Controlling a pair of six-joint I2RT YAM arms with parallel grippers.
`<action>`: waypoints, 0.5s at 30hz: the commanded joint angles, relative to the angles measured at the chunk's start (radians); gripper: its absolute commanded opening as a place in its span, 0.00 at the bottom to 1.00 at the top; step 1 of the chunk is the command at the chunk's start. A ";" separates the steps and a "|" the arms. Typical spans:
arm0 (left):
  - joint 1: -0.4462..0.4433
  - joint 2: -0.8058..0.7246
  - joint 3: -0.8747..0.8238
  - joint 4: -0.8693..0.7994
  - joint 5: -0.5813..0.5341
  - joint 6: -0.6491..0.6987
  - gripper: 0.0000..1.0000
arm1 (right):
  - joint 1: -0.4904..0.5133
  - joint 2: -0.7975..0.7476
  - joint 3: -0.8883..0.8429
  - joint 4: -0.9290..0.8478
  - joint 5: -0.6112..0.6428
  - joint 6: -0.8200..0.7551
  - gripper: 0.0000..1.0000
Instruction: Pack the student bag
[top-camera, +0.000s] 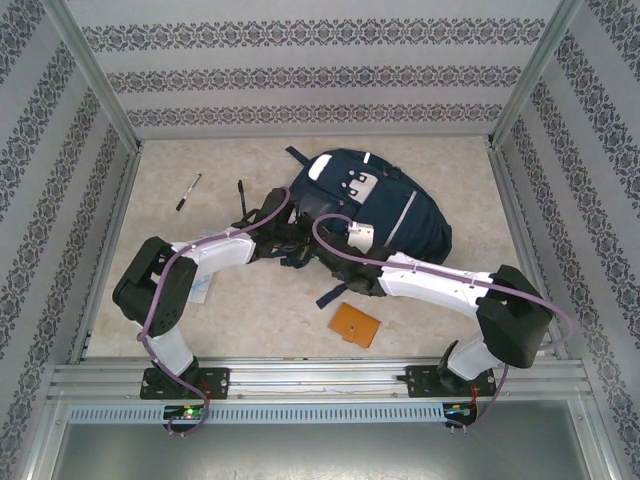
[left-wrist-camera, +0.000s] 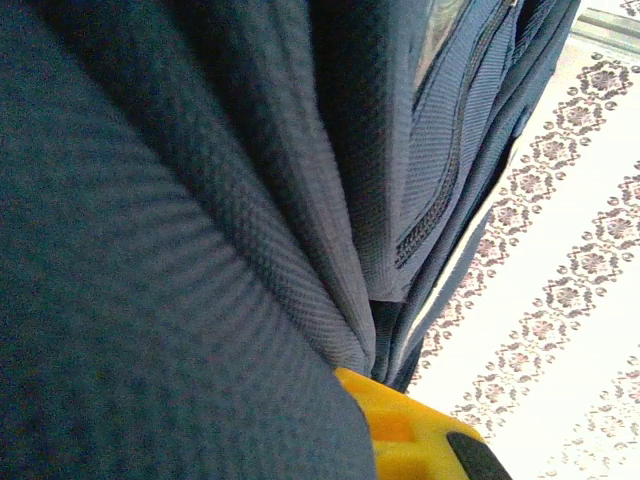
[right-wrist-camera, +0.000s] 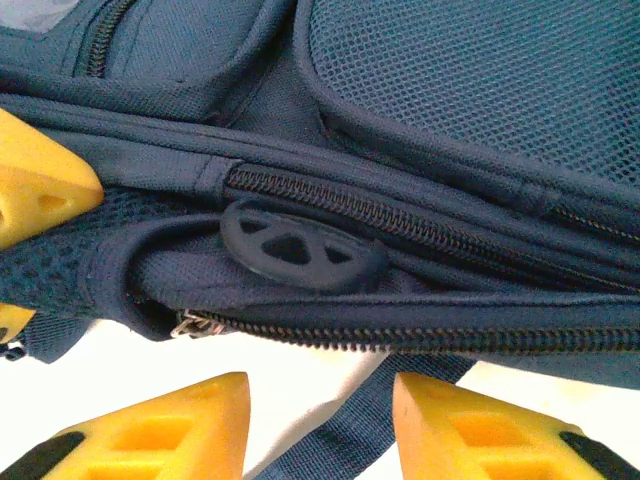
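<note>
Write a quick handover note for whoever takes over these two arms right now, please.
Left gripper: shut, pinching student bag fabric.
Right gripper: open, facing a zipper pull on the bag.
The bag lies in the middle of the table; the pen and orange wallet lie outside it.
Done: bag gripped; the zips seen look closed.
Left: unzip, load pen and wallet, probably.

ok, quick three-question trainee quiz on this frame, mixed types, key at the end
1. True or false: the right pincer is clamped on the zipper pull.
2. Which lies nearest the arm bases? A) pen B) flat orange case C) student bag
3. What colour are the pincer fingers?
Key: 1 false, its jaws stand open, short of the pull; 2 B; 3 yellow.
</note>
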 joint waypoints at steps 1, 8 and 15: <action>-0.018 -0.013 0.028 0.130 0.102 -0.095 0.00 | 0.024 0.029 0.049 -0.069 0.134 0.108 0.44; -0.017 -0.006 0.041 0.129 0.109 -0.101 0.00 | 0.059 0.069 0.102 -0.065 0.066 0.088 0.46; -0.018 -0.003 0.029 0.140 0.113 -0.109 0.00 | 0.031 0.144 0.173 -0.140 0.135 0.098 0.47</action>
